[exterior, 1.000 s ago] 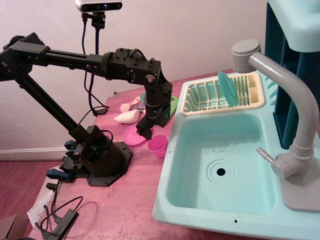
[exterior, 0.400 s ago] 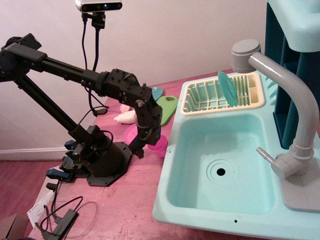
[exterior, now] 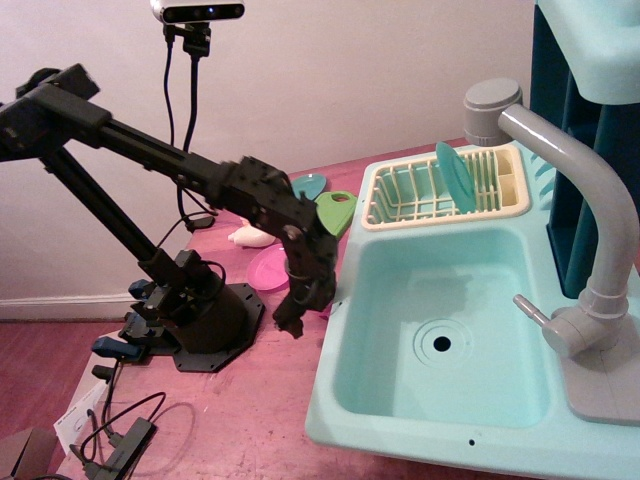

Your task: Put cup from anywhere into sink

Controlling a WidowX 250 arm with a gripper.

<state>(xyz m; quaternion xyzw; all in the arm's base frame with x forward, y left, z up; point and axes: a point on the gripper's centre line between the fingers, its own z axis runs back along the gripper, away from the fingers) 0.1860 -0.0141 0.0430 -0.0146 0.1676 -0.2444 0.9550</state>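
The turquoise sink fills the right half of the view, with a dark drain hole and a grey faucet. My gripper is low on the pink table, right against the sink's left outer wall, where the magenta cup stood. The gripper hides almost all of the cup; only a pink sliver shows by the sink edge. The jaws look spread, one finger on the cup's left. I cannot tell whether they touch the cup.
A flat pink plate lies just behind the gripper. A green board and a cream toy lie farther back. A cream-yellow dish rack holding a teal plate sits behind the basin. The arm's black base is at the left.
The gripper has come down and a little to the right, from above the pink plate to the cup beside the sink wall, and now covers the cup. The cup has not visibly moved.
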